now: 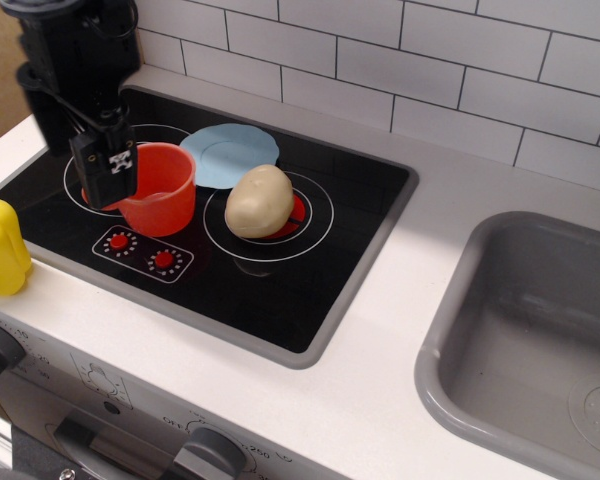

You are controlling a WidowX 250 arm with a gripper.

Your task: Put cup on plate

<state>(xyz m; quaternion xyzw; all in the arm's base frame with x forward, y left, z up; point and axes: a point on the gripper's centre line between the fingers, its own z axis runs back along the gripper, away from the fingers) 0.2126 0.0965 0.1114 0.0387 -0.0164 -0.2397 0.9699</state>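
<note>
The red-orange cup point(162, 188) stands upright on the left burner of the black stove top. Its handle is hidden behind my gripper. The light-blue plate point(228, 153) lies flat just behind and to the right of the cup, with nothing on it. My black gripper point(83, 150) hangs over the cup's left side. Its jaws are apart, and the nearer finger point(111, 170) is against the cup's left wall. It holds nothing.
A beige potato point(260, 200) lies on the right burner, next to the cup and in front of the plate. A yellow plastic object point(0, 247) sits at the left counter edge. A grey sink point(530, 330) is on the right. A white tiled wall is behind.
</note>
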